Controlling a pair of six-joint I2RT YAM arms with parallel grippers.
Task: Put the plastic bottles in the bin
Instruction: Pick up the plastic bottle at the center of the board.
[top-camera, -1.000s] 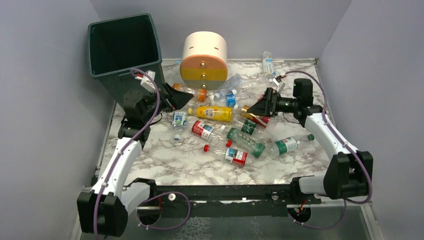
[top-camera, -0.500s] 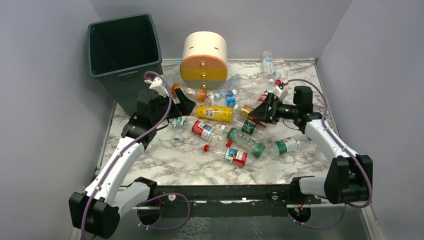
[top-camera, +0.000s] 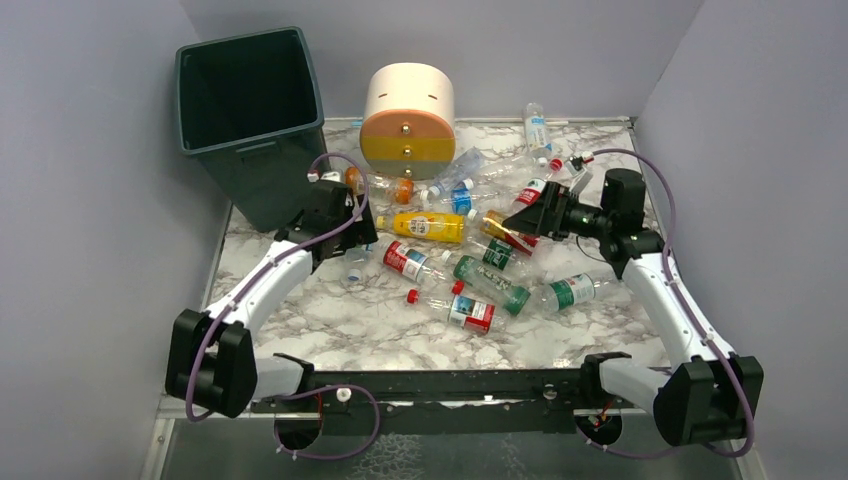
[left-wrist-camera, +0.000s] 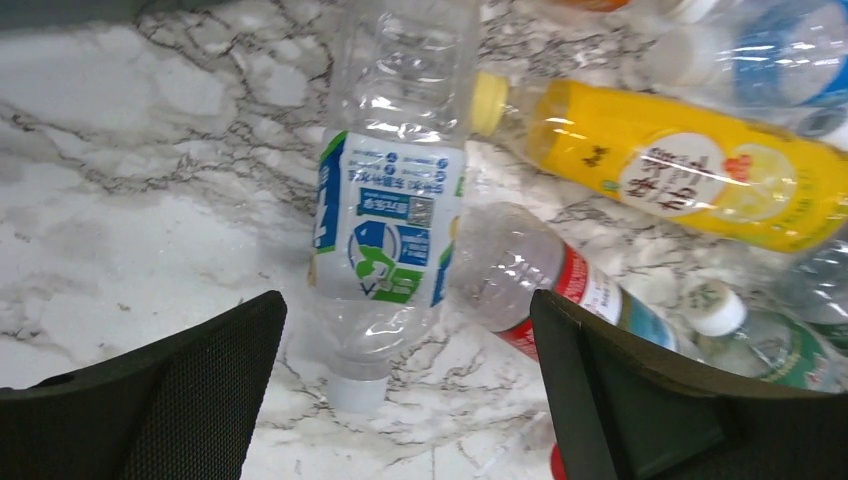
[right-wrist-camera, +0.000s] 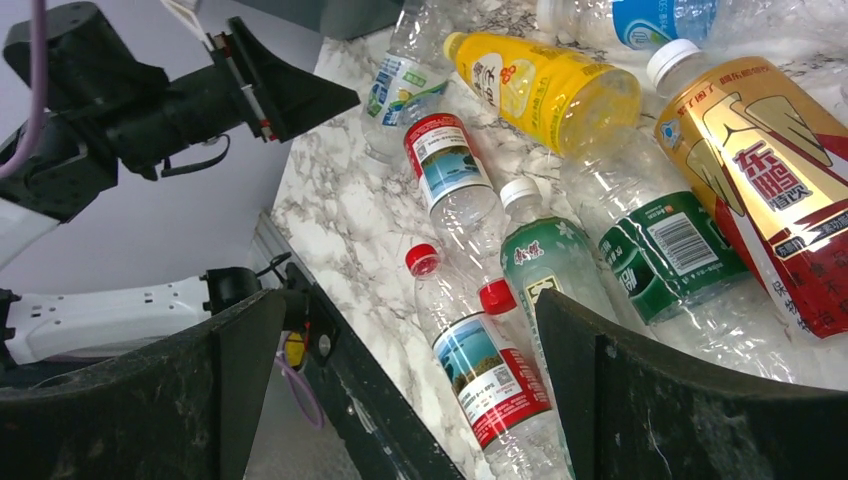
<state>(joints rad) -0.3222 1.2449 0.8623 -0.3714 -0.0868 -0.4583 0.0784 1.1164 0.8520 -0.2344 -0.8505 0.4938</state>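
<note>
Both hands spread wide above the scattered bottles (top-camera: 430, 227).
My left hand (left-wrist-camera: 405, 300) gapes over a clear blue-labelled bottle (left-wrist-camera: 385, 220) lying on the marble surface (top-camera: 340, 320). My right hand (right-wrist-camera: 408, 300) hangs open above red- and green-labelled ones. The bin (top-camera: 250, 150) stands at far left.

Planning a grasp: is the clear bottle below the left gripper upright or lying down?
Lying down: the bottle rests sideways on the table, cap toward the left gripper.

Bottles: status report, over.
Left hand open, over blue-label bottle. Right hand open, empty. Red-label bottle crowds the target. Bin upright.
</note>
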